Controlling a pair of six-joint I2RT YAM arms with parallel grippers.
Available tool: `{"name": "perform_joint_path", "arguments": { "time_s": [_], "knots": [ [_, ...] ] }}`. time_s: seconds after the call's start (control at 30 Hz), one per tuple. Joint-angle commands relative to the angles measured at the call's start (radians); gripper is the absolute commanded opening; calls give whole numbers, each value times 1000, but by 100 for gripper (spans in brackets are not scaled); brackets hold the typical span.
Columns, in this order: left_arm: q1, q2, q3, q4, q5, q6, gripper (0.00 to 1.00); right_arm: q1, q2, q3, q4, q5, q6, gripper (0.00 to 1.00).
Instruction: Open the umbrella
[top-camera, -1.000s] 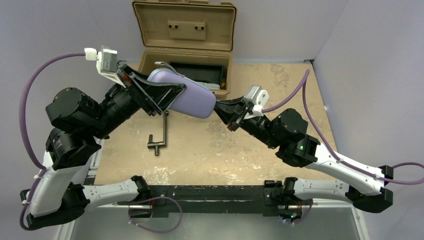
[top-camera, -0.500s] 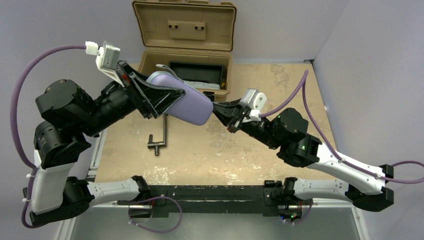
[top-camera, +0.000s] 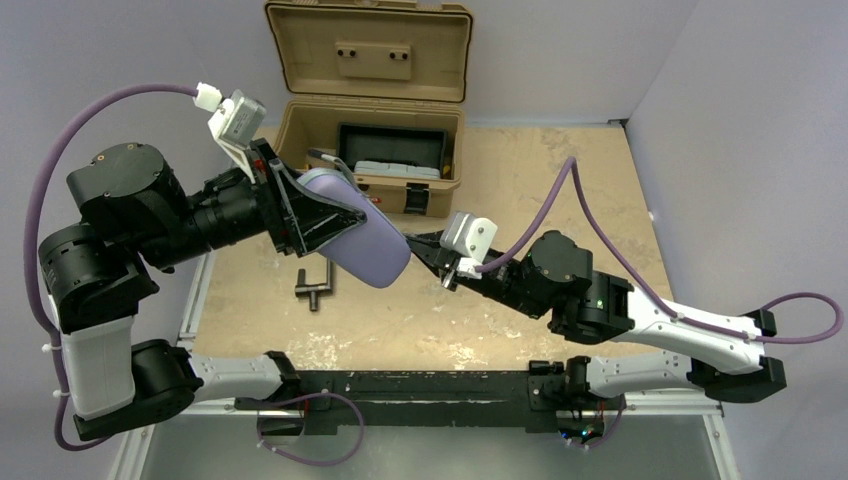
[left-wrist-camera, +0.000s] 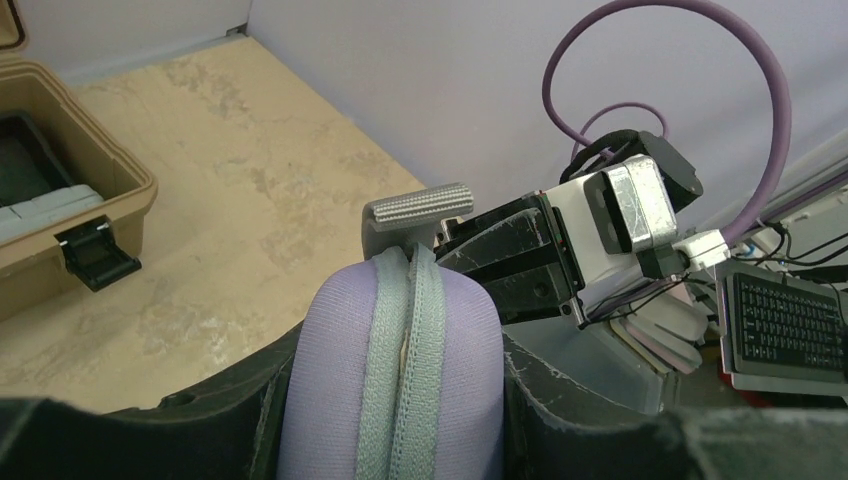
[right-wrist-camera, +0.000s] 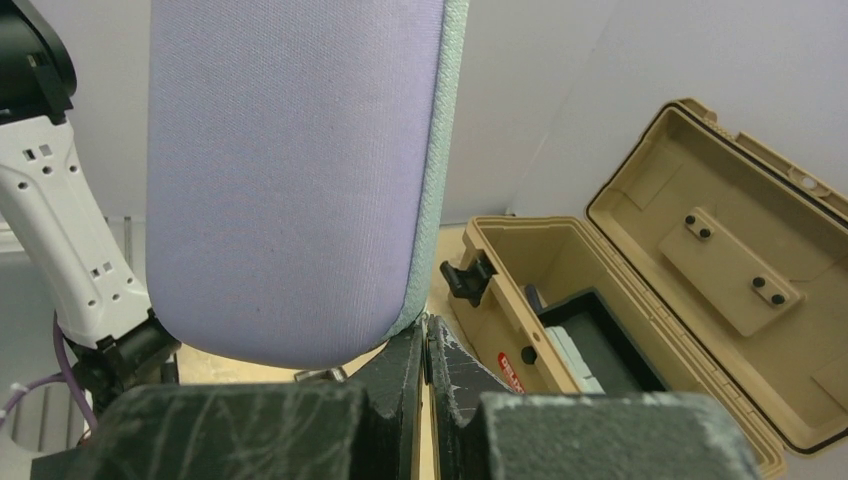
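The umbrella is hidden; none of its cream-tan fabric, shaft or handle shows. My left gripper (top-camera: 335, 215) is shut around a lavender-grey oblong hard case (top-camera: 368, 243) and holds it above the table, tilted down to the right. In the left wrist view the case (left-wrist-camera: 330, 390) fills the gap between the jaws, its grey-green zipper tape (left-wrist-camera: 410, 360) slightly parted along the middle, a ribbed grey tab (left-wrist-camera: 417, 205) at its end. My right gripper (top-camera: 420, 245) meets the case's lower end, jaws pressed together on the zipper pull beside the case (right-wrist-camera: 290, 170).
An open tan toolbox (top-camera: 290, 125) stands at the back of the table with a black tray and grey items inside; it also shows in the right wrist view (right-wrist-camera: 640, 190). A dark metal clamp (top-camera: 318, 275) lies on the table below the case.
The left arm has swung the case nearer and tilted its free end down. The right gripper has followed it left and toward the near edge, staying at the case's end.
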Motion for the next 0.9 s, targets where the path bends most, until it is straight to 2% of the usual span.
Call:
{"name": "perform_joint_path", "arguments": {
  "time_s": [0.0, 0.27, 0.87],
  "knots": [
    [-5, 20, 26, -118, 195, -55, 0, 30, 11, 75, 74, 135, -53, 0],
    [12, 58, 3, -201, 280, -51, 0, 91, 41, 102, 74, 181, -94, 0],
    [16, 3, -105, -121, 229, -62, 0, 165, 67, 117, 127, 213, -94, 0]
  ]
}}
